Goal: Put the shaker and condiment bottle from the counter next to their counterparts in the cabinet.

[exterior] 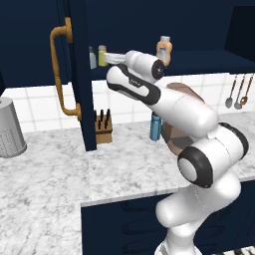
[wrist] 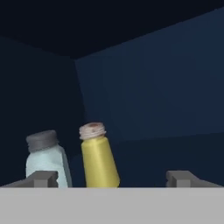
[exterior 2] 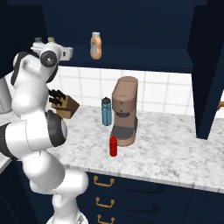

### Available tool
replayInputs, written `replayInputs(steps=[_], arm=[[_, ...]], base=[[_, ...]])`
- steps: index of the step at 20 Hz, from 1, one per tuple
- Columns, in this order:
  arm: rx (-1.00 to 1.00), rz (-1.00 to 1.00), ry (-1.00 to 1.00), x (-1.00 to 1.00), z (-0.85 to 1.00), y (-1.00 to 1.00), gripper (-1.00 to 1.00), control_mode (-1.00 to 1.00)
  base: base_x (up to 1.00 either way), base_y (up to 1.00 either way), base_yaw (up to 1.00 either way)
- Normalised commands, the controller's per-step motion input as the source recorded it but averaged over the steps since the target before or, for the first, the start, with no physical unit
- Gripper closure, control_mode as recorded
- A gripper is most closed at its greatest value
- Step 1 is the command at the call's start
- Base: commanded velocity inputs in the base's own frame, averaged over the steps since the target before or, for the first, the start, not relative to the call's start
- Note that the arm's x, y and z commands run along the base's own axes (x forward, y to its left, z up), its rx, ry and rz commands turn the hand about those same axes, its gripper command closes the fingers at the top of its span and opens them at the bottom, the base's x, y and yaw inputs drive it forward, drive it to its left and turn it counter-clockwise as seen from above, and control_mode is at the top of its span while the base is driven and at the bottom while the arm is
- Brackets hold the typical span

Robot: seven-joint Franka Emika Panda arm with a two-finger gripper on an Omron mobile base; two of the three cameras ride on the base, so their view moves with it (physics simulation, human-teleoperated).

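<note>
The yellow-green shaker (wrist: pixel 99 162) with its tan cap stands on the cabinet shelf (exterior: pixel 209 62), right beside the slim grey shaker (wrist: pixel 46 159). My gripper (wrist: pixel 113 177) is open, its two fingertips wide apart on either side of the yellow shaker and not touching it. From the left base, the gripper (exterior: pixel 107 60) reaches into the cabinet next to the open door (exterior: pixel 82 74). The peach-orange bottle (exterior: pixel 164 50) stands further right on the shelf. Down on the counter (exterior 2: pixel 166 153), the red condiment bottle (exterior 2: pixel 113 145) stands upright in front of the coffee machine.
A brown coffee machine (exterior 2: pixel 124 111) and a blue flask (exterior 2: pixel 106 111) stand on the counter behind the red bottle. A knife block (exterior: pixel 103 128) sits near the door's lower edge. Its brass handle (exterior: pixel 59 69) sticks out left. Utensils (exterior: pixel 239 92) hang at right.
</note>
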Motion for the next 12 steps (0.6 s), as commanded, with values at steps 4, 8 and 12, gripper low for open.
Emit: replayInputs(steps=[4, 8, 12], arm=[[0.14, -0.15, 0.03, -0.73, 0.09, -0.41, -1.0, -1.0], [0.11, -0.08, 0.04, -0.82, 0.1, -0.04, -1.0, -1.0], [0.11, -0.08, 0.12, -0.69, 0.03, -0.04, -1.0, -1.0]], base=[[0.0, 0.0, 0.0], [0.0, 0.0, 0.0], [0.0, 0.0, 0.0]])
